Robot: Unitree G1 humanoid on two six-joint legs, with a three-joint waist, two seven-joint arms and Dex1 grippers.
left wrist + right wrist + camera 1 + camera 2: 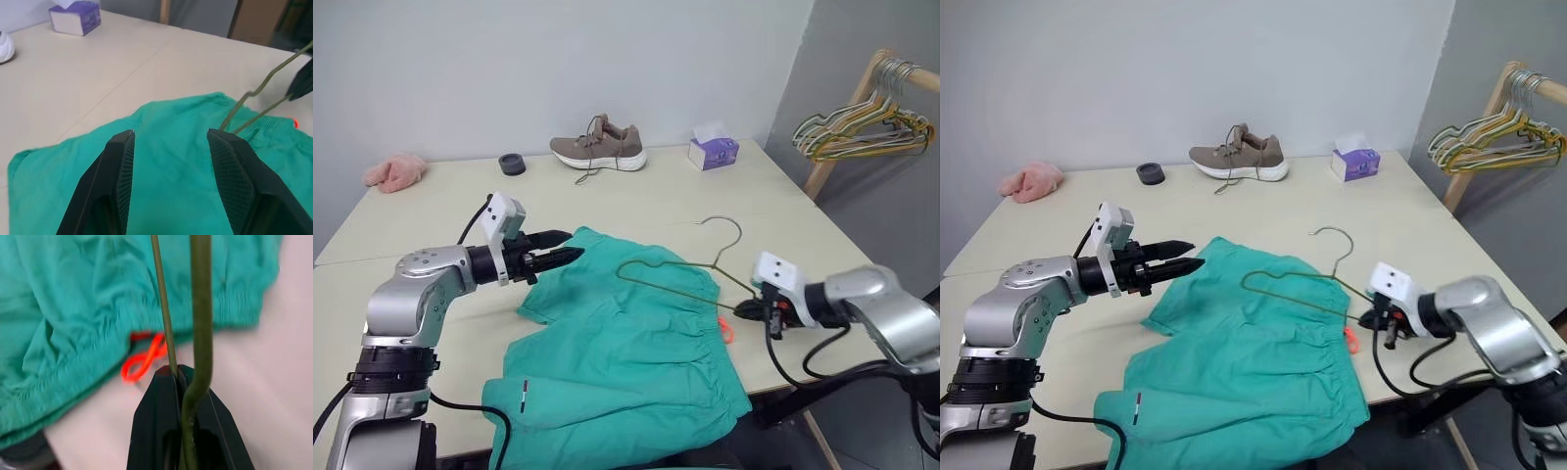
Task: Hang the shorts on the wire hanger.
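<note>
Threading goes best if the right fingers (751, 308) keep the hanger (680, 277) steady while the waistband opening is fed over one end. On the pale, smooth worktop (607, 201) the shorts (626, 343) lie flat, soft teal cloth, gathered waistband rightward. The thin olive wire lies across them, pinched at its right corner. The left fingers (558, 257) hover spread at the far-left hem.

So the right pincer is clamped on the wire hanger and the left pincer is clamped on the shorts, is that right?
Not quite. The right pincer is indeed shut on the wire hanger, but the left pincer is open and holds nothing; the left wrist view shows its fingers spread above the shorts.
</note>
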